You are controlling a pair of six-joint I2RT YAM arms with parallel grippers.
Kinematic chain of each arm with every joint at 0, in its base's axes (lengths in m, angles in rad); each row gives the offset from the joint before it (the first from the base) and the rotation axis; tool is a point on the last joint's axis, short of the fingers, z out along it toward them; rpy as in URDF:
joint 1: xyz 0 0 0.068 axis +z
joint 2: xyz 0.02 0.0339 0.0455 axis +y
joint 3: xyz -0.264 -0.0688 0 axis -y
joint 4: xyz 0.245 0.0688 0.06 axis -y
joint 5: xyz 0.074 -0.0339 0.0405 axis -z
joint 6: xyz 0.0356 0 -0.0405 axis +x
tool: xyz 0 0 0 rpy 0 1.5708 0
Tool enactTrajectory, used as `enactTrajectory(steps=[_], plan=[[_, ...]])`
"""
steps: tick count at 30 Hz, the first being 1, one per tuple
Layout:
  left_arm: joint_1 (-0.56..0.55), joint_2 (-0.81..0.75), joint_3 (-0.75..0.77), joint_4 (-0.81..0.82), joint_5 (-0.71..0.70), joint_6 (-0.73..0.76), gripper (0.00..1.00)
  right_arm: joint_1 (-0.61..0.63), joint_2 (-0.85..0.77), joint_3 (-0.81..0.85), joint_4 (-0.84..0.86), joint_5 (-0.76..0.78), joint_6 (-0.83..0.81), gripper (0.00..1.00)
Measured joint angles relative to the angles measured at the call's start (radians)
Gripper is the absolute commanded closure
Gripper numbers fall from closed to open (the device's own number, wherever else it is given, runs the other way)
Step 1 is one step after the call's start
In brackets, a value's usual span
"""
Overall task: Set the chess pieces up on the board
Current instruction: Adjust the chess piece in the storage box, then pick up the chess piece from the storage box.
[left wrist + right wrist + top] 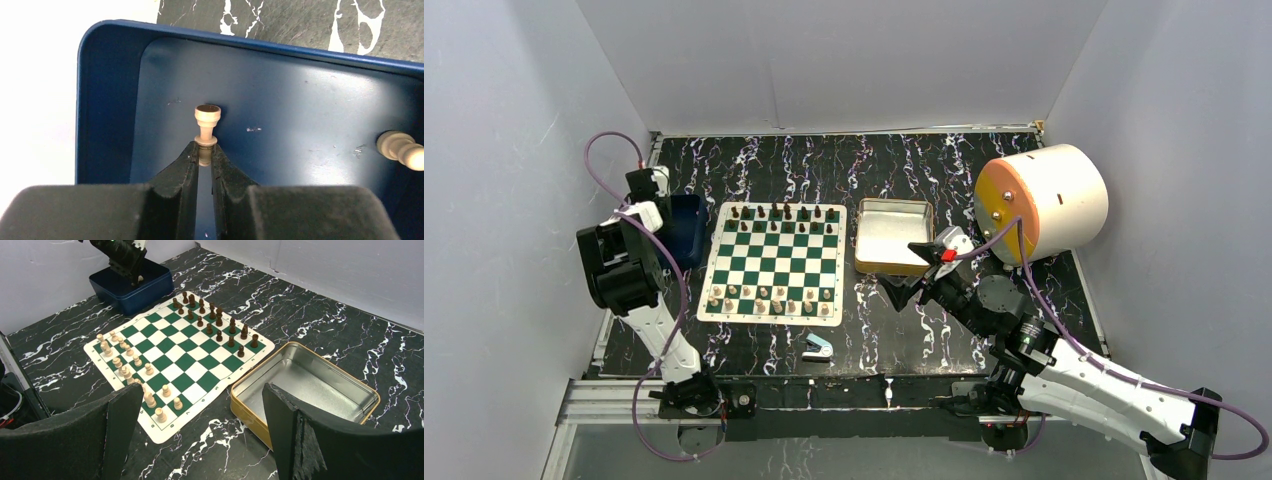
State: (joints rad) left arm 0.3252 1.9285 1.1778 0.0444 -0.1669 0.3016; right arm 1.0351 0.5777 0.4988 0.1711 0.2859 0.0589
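From above we see the whole black, white-veined tabletop (pixel 944 170) inside white walls, with open room along its far side. The green-and-white checkered board (pixel 774 262) lies between the dark blue plastic tray (pixel 686 228) and the rectangular silver tin (pixel 894 232). Dark brown pieces (pixel 779 213) line its far edge and pale pieces (pixel 769 298) its near edge. The right gripper (pixel 200 395) stands wide open near the tin. The left wrist view shows us the left gripper (pixel 205 150) inside the tray, clamped on a pale beige wooden chess piece (pixel 207 117).

One board (pixel 773 262), one blue tray (pixel 107 100), two pale chess pieces (pixel 207 117) inside, one silver tin (pixel 892 232), one stapler (pixel 818 347)
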Motion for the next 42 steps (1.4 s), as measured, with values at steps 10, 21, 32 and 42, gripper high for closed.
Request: enactTrajectory(steps=[10, 21, 32, 42], plan=[[0.0, -0.069, 0.019, -0.166, 0.036, -0.173, 0.94, 0.0, 0.035, 0.02, -0.008, -0.006, 0.038, 0.01], [-0.003, -0.143, -0.089, -0.204, -0.003, -0.328, 0.77, 0.0, 0.064, 0.092, -0.079, -0.048, 0.104, 0.01], [-0.005, -0.153, -0.076, -0.186, -0.072, -0.392, 0.61, 0.0, 0.075, 0.126, -0.122, -0.054, 0.125, 0.01], [-0.006, -0.103, 0.059, -0.146, -0.088, -0.4, 0.58, 0.0, 0.101, 0.132, -0.121, -0.053, 0.122, 0.01]])
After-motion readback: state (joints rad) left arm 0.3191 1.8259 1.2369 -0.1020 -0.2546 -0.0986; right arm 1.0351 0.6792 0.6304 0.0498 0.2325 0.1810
